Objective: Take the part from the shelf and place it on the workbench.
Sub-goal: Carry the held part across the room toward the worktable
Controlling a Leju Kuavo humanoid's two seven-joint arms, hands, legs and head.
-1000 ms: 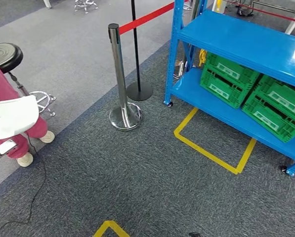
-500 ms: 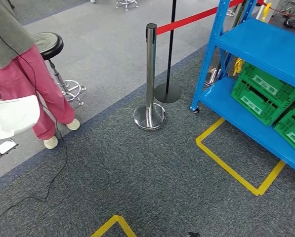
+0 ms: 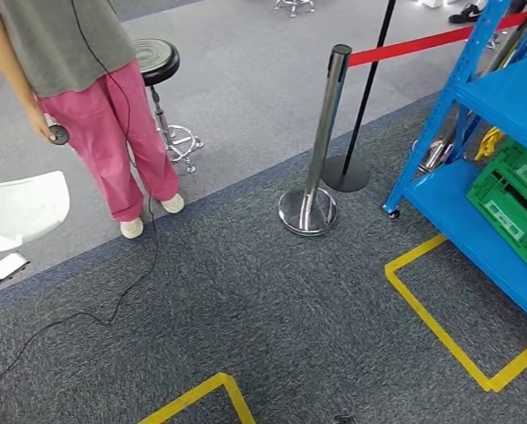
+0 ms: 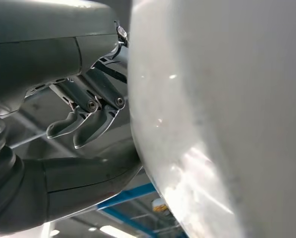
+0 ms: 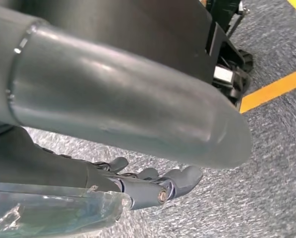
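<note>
A white, smooth, curved part (image 3: 20, 210) sits at the left edge of the head view, carried in front of my body. Close up in the left wrist view, the same part (image 4: 221, 114) is a broad glossy white surface. My left hand (image 4: 86, 119) holds it, with the thick thumb running under its edge and the dark fingers curled beside it. My right hand (image 5: 149, 181) hangs low over the grey carpet, its fingers stretched out and holding nothing. The blue shelf (image 3: 500, 97) stands at the right.
Green crates (image 3: 514, 203) sit on the shelf's lower level. A chrome stanchion (image 3: 317, 141) with a red belt stands beside it. A person in pink trousers (image 3: 94, 97) stands ahead left by a black stool (image 3: 157, 62), a cable (image 3: 114, 309) trailing. Yellow tape (image 3: 447, 331) marks the carpet.
The camera has swung left: shelf, stanchion and tape slide right in the picture and the standing person comes further into view. The white part stays at the same spot in the picture.
</note>
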